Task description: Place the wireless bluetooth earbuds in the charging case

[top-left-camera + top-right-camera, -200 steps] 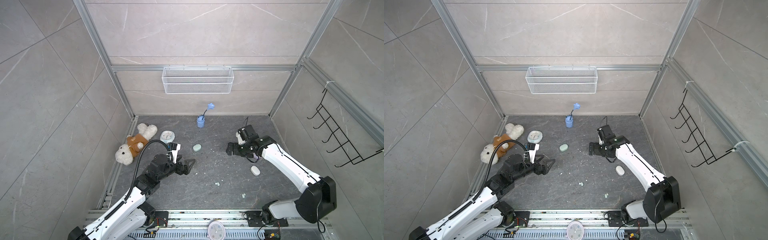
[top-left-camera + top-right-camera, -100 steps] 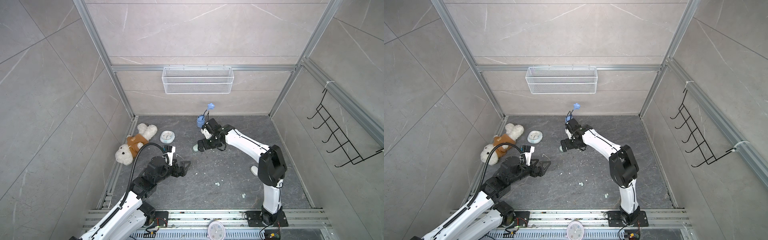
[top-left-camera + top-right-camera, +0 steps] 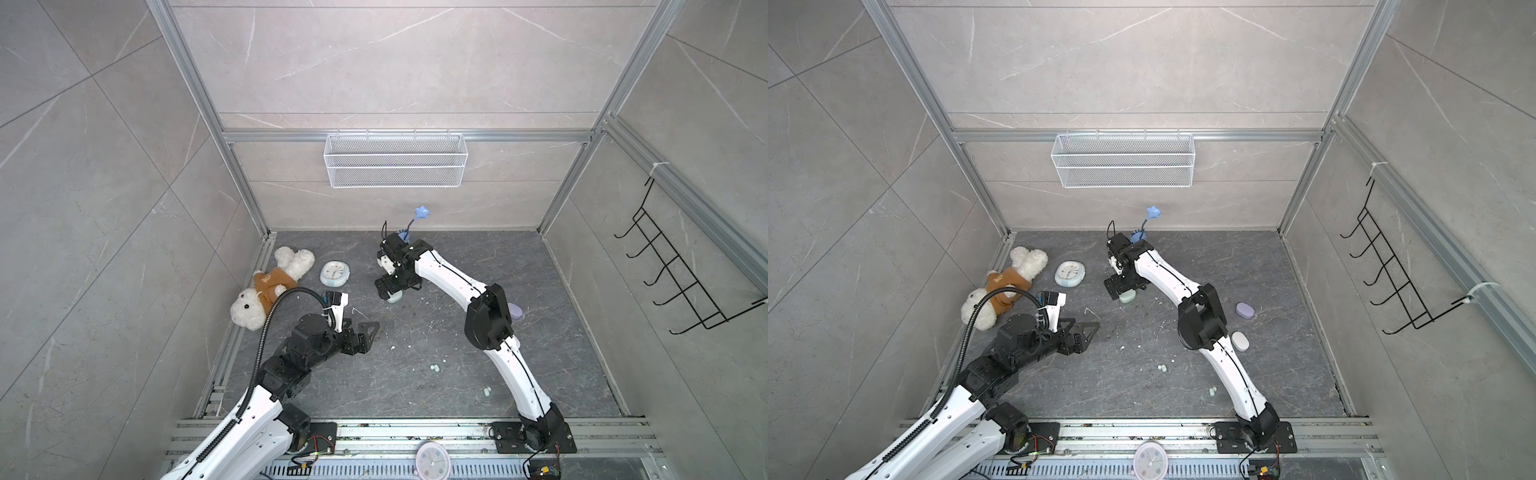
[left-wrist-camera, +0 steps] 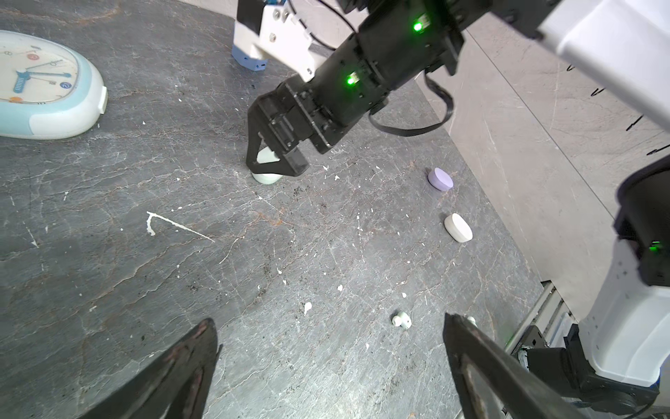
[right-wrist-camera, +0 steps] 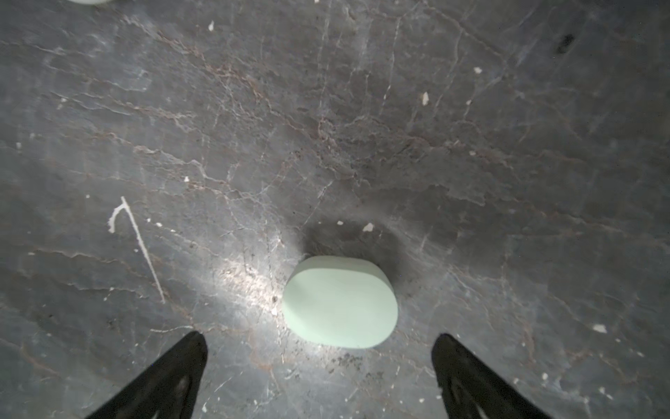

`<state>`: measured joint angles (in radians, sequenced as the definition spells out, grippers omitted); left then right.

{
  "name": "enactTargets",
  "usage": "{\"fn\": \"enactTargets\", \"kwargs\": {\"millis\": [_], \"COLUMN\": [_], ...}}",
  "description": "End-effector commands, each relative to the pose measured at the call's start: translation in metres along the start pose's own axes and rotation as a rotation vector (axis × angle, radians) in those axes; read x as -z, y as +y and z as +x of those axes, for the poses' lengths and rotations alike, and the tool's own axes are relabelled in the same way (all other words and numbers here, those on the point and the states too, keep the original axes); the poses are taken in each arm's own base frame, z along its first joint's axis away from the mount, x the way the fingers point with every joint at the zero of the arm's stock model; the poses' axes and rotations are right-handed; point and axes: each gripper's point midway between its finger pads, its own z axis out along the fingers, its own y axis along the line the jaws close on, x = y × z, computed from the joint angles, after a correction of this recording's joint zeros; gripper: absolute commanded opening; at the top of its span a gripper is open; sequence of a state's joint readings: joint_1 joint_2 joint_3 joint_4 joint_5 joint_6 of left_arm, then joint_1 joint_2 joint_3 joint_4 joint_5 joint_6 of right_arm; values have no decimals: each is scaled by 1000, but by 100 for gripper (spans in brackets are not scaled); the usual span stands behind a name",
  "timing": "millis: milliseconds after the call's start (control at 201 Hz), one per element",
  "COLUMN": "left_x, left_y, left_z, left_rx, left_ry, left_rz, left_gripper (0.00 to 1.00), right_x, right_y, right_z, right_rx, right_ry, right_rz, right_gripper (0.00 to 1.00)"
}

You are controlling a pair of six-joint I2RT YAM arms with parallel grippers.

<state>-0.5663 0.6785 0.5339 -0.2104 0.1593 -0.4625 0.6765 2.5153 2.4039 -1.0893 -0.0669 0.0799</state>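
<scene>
The right gripper [image 3: 390, 292] hangs low over the closed mint green oval plastic charging case [image 5: 339, 303]. The case lies flat on the dark grey stone-patterned bench [image 3: 561, 332], a little back from its middle. The gripper's black fingers [image 5: 174, 370] are spread wide and hold nothing. In the right wrist view the case sits between them, a little ahead of the tips and nearer one finger than the other. Its long axis runs roughly from finger to finger, so a squeeze would probably take it by its ends. The lid shows no gap, so it likely needs opening first. One tiny glossy mint green earbud [image 3: 435, 367] lies near the middle of the bench, and a second mint green earbud [image 3: 487, 390] lies closer to the front edge, both well apart from the case. I can make out no other buds. The left gripper [image 3: 368, 334], also spread and empty, hovers toward the left edge and is the nearer tool to the first bud. A lavender oval case [image 3: 1245, 310] and a white oval case [image 3: 1240, 341] lie toward the right edge, beside the right arm. A pale blue round clock [image 3: 334, 274] and a white plush bear in a brown top [image 3: 270, 286] sit toward the back left corner. A small blue cup holding a blue flower [image 3: 403, 236] stands at the back edge. Nothing blocks the case except scattered white crumbs.
</scene>
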Motion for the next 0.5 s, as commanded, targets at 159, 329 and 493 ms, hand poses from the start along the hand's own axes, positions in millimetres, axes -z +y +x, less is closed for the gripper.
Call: {"fn": "enactTargets", "kwargs": {"millis": [159, 329, 493], "left_x": [4, 4, 3], "left_y": [-4, -4, -5], "left_z": [-10, -10, -11], "left_rx": [8, 11, 11], "left_ry": [-26, -27, -25], "left_rz": [21, 24, 31], "left_gripper": [99, 99, 99], "right_x": [-13, -23, -27], "right_y": [-2, -3, -6], "right_z": [7, 8, 11], "right_rx": [30, 25, 23], "right_ry": [81, 100, 111], "right_rz": [19, 22, 35], "right_gripper": [95, 91, 89]}}
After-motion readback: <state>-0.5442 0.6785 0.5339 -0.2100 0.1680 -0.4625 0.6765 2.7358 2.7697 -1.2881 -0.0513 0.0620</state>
